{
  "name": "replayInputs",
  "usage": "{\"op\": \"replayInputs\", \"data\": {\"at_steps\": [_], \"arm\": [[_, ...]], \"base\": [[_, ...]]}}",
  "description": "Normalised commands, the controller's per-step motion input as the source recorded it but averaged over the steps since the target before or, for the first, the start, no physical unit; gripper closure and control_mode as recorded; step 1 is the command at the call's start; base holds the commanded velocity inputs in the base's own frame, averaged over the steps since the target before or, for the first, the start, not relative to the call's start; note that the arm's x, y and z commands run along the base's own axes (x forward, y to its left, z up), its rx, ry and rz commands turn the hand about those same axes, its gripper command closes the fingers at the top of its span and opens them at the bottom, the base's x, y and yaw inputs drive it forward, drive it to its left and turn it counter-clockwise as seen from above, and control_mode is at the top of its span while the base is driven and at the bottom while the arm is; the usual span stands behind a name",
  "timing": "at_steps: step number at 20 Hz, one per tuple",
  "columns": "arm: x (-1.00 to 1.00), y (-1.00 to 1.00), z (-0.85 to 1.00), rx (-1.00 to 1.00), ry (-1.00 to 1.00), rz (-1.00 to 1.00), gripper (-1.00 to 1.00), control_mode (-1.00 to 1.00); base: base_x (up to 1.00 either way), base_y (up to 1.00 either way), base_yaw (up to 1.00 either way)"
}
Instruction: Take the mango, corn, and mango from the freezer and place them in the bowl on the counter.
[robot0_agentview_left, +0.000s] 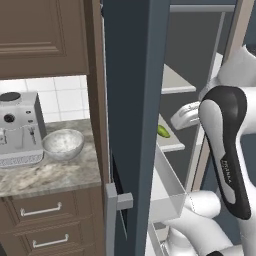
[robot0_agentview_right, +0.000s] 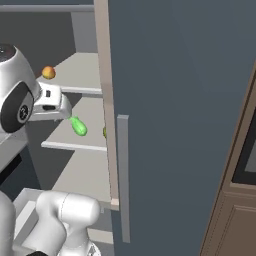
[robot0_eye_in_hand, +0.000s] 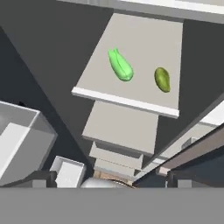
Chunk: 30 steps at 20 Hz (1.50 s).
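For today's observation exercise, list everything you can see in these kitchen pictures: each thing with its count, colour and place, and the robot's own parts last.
freezer: one, dark blue-grey, door open, right of the counter.
shelves: pale grey, inside the freezer.
corn: one, bright green, on the middle shelf.
green mango: one, olive green, on the same shelf beside the corn, apart from it.
orange mango: one, orange-yellow, on the shelf above.
bowl: one, whitish-grey speckled, on the counter beside the coffee machine.
coffee machine: one, silver-grey, on the counter at left.
counter: one, grey-beige marbled, over brown drawers.
arm: one, white with dark joints, reaching into the freezer.
tool: one, open, in front of the shelves.
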Motion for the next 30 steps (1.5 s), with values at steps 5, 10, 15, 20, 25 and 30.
{"op": "replayInputs", "data": {"at_steps": [5, 10, 15, 20, 25, 30], "arm": [[0.00, 0.37, 0.31, 0.00, -0.18, 0.18, -1.00, -1.00], [0.00, 0.28, 0.28, 0.00, -0.15, 0.20, -1.00, -1.00], [0.16, 0.04, 0.31, 0.02, -0.10, 0.16, -1.00, -1.00], [0.42, 0.02, 0.08, 0.03, -0.04, 0.14, -1.00, -1.00], [0.70, 0.02, 0.00, 0.00, -0.03, 0.08, -1.00, -1.00], [0.67, 0.07, 0.00, 0.00, 0.00, 0.08, -1.00, -1.00]], "base": [[0.00, 0.00, 0.00], [0.00, 0.00, 0.00], [0.00, 0.00, 0.00], [0.00, 0.00, 0.00], [0.00, 0.00, 0.00], [0.00, 0.00, 0.00]]}}
